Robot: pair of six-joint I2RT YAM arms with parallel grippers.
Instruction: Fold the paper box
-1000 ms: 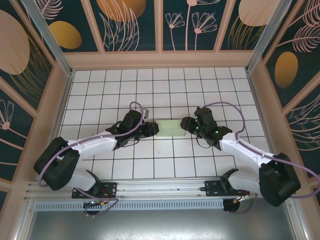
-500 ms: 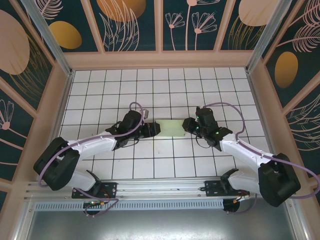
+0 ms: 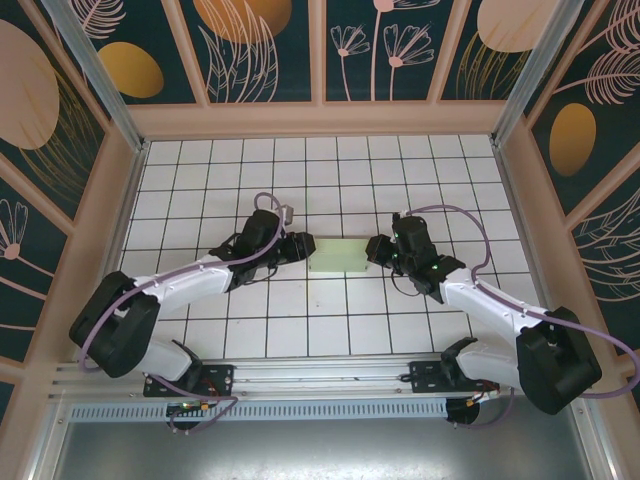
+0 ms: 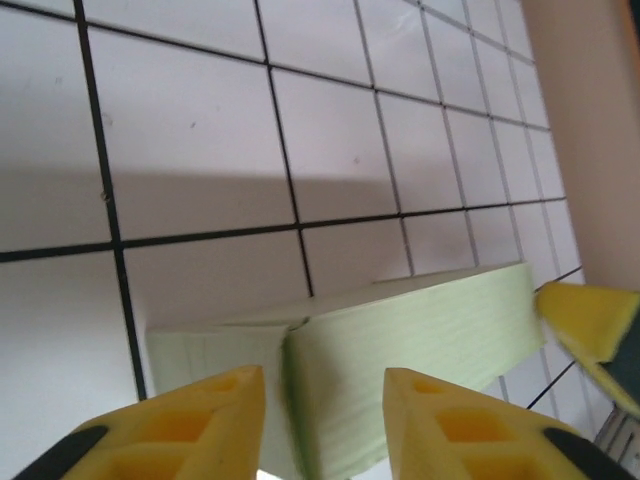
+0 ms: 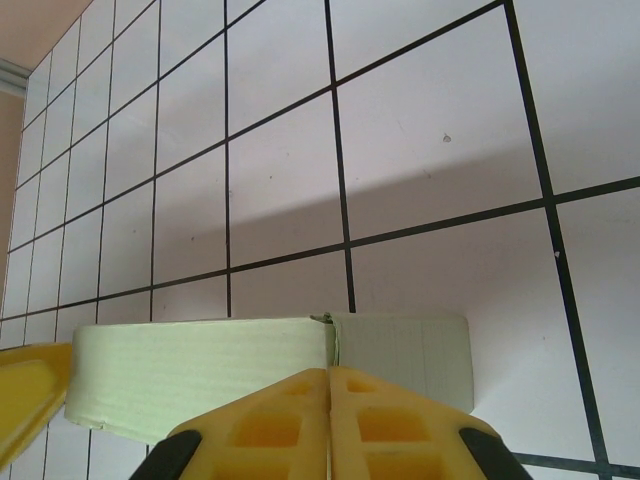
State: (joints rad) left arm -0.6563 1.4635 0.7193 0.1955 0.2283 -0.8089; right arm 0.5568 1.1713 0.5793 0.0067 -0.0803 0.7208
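Found the left jaws parted, yellow pads (image 4: 215, 405) low at one end of the paper box (image 4: 420, 330). Found the right jaws closed pad to pad at its other end. Located the paper box flat on the tiled desk (image 3: 220, 180), near mid-desk, between both sets of jaws.

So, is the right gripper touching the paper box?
Cannot tell. In the right wrist view the shut right gripper overlaps the paper box at its near face; contact or gap isn't plain.
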